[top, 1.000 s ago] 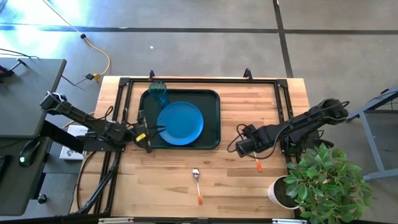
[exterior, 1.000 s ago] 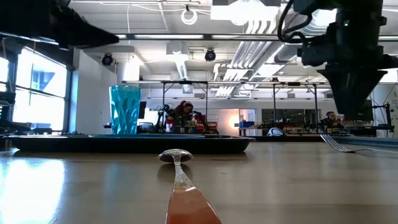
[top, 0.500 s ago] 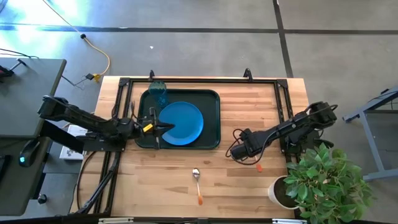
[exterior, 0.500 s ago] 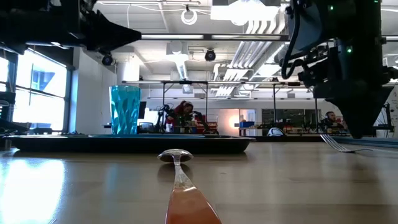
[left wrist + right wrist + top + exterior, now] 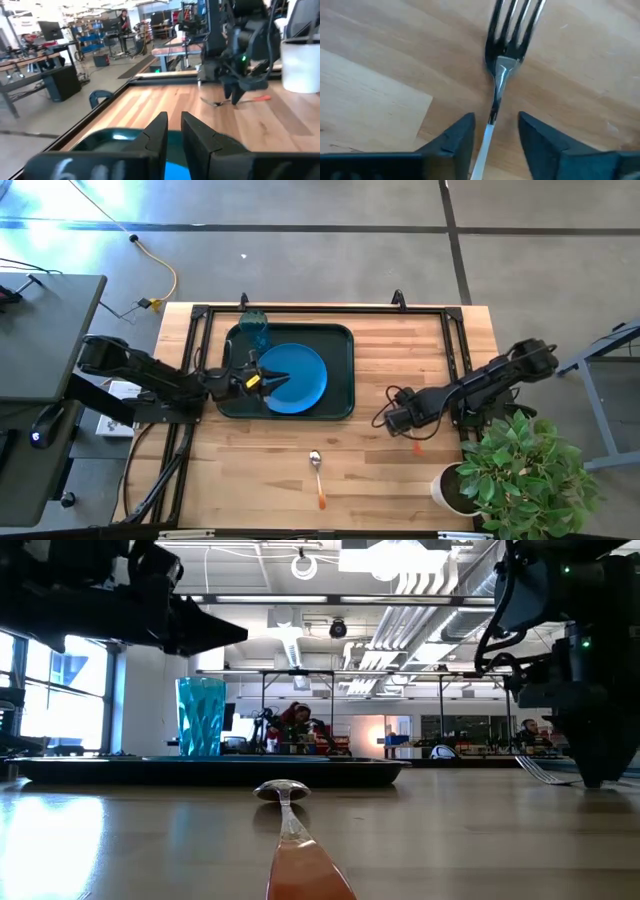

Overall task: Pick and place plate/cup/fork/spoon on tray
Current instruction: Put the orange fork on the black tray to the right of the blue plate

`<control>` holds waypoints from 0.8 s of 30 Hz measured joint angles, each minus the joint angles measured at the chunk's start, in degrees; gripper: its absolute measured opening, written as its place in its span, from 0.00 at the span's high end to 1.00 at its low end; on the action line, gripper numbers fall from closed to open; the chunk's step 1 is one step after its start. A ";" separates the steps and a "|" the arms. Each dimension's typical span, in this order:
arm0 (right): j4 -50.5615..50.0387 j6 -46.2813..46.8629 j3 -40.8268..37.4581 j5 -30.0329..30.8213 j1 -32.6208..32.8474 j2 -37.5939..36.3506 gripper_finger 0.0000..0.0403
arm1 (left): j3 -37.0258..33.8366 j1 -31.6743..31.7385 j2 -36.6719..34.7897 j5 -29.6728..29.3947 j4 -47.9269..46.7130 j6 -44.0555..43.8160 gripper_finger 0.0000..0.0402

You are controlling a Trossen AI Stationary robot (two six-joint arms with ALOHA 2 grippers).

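The right hand [image 5: 392, 420] was low over the wooden counter [image 5: 400, 470], its two dark fingers [image 5: 455, 140] spread apart and straddling the thin metal neck of the fork [image 5: 502, 60]. The fork lay flat on the wood, tines pointing away from the hand, and neither finger touched it. Seen from above, only the fork's orange handle tip showed just in front of the hand, near the white pot of a leafy green plant [image 5: 525, 465] at the counter's right corner.

The left hand [image 5: 262, 378] hung above the left part of the blue plate [image 5: 300, 380], fingers [image 5: 157, 137] drawn close together with only a narrow gap between them, holding nothing. The plate lay flat inside the dark tray [image 5: 345, 370], filling most of its width. The teal cup [image 5: 254, 328] stood upright in the tray's far left corner, just beside the plate's edge.

The spoon [image 5: 317, 475] lay alone on the bare counter, well apart from the tray's near rim, its bowl toward the tray and its orange handle toward the counter's front edge.

Beyond the counter, a person [image 5: 297, 725] sat far off in the workshop.
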 joint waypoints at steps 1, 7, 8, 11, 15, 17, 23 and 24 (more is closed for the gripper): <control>0.03 -0.09 0.04 1.10 -0.43 -0.61 0.71 | 0.00 0.45 0.51 -0.02 -0.08 -0.02 0.88; 2.90 -0.10 0.10 0.55 -3.49 -0.62 0.97 | 0.02 3.66 2.52 -0.05 -0.07 -0.35 0.88; 3.39 0.03 0.11 0.08 -4.10 -0.60 0.96 | 0.02 4.20 2.57 -0.04 -0.10 -0.54 0.88; 4.18 0.08 0.19 -0.81 -5.17 -0.49 0.94 | 0.04 5.26 2.87 -0.05 -0.31 -2.08 0.88; 4.50 -0.46 0.92 -0.43 -5.27 -0.37 0.99 | 0.04 5.95 2.89 -0.05 -0.21 -4.51 0.88; 4.72 -1.00 1.54 -0.04 -5.27 -0.29 0.98 | 0.04 6.21 2.89 -0.05 -0.15 -4.49 0.88; 2.73 -2.05 1.81 0.98 -5.14 -0.31 0.97 | 0.04 6.20 2.89 -0.05 -0.17 -4.51 0.88; 2.33 -2.14 1.82 0.82 -5.14 -0.32 0.96 | 0.04 6.20 2.89 -0.05 -0.17 -4.48 0.88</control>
